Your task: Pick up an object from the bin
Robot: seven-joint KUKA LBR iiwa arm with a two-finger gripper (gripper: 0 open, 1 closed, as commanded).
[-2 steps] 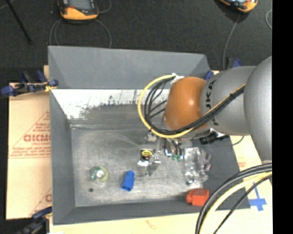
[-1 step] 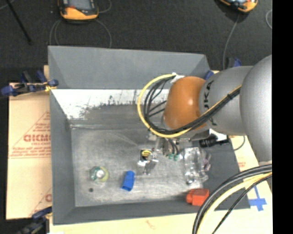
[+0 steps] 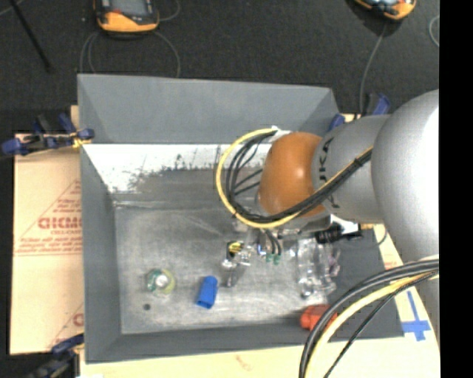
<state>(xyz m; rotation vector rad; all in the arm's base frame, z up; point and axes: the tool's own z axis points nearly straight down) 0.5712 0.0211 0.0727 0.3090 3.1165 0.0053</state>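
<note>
A dark, finely speckled floor (image 3: 222, 37), much like carpet, fills the upper band of the frame from edge to edge. Two orange-and-black devices rest on it, cut off by the top edge: one at upper left (image 3: 126, 15), the other at upper right (image 3: 384, 6). Thin cables loop from them over the dark surface, one curving down at the left (image 3: 83, 52) and one dropping at the right (image 3: 367, 70). A slim dark rod (image 3: 33, 40) slants across the upper left corner. The light on the floor is even and dull, with no sharp shadows.
</note>
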